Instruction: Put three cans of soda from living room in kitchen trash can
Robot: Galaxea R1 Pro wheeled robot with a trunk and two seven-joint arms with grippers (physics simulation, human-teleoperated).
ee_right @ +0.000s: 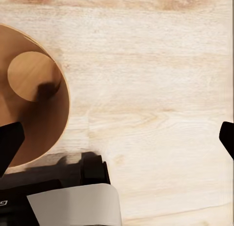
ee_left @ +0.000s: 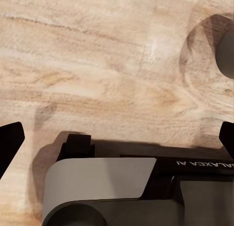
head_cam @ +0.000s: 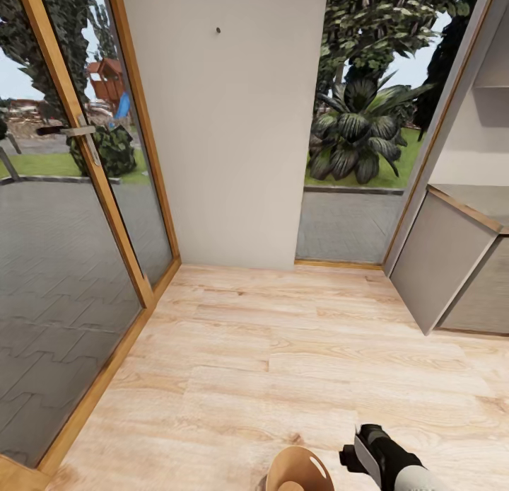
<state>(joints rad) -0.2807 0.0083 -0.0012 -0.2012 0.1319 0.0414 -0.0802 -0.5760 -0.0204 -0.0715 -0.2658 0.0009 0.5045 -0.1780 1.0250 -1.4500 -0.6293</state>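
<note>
Head view, tash can (head_cam: 300,470) on pale plank floor (head_cam: 283,364) at the robot's feet, just left of right end effector (head_cam: 357,455), both end effectors spread wide, holding nothing, bin interior bare in right wrist view.

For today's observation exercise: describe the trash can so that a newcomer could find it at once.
Start at the wood-framed glass door on the left, then follow the pale plank floor down to the picture's bottom edge. There stands the trash can, round, with an orange-brown wooden inside, beside the right arm.
</note>
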